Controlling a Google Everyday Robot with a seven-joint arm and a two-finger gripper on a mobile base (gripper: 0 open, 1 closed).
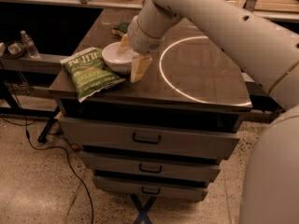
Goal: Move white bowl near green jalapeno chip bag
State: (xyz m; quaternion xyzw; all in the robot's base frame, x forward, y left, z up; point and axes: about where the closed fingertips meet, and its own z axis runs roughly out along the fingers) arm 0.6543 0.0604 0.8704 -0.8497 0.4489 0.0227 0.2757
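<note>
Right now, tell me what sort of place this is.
Probably a lab or workshop: a drawer cabinet serves as the table, a loose cable trails over the speckled floor, and the gripper releases the white bowl beside the green jalapeno chip bag.

White "KETTLE" and "JALAPEÑO" lettering on green jalapeno chip bag (91, 73), beside end effector (131, 59) releasing white bowl (113, 59).
</note>
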